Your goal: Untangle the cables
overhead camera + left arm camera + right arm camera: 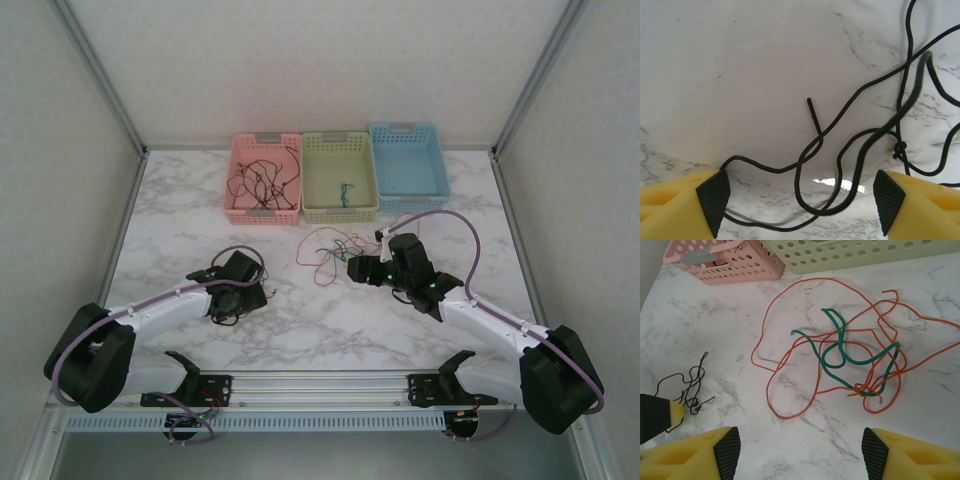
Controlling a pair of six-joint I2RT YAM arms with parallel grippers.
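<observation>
Cables (328,252) lie on the marble table (330,320). A thin black cable (816,122) loops between the wide-apart pads of the left gripper (801,200), unclamped; its strands are cut off at the picture's edge. Orange cable (790,416) and green cable (840,330) twist together, perhaps knotted, before the right gripper (800,450), whose fingers are apart too.

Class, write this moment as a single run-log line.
left gripper: open, over black cable | right gripper: open, facing orange-green tangle | pink basket: black cables inside
</observation>
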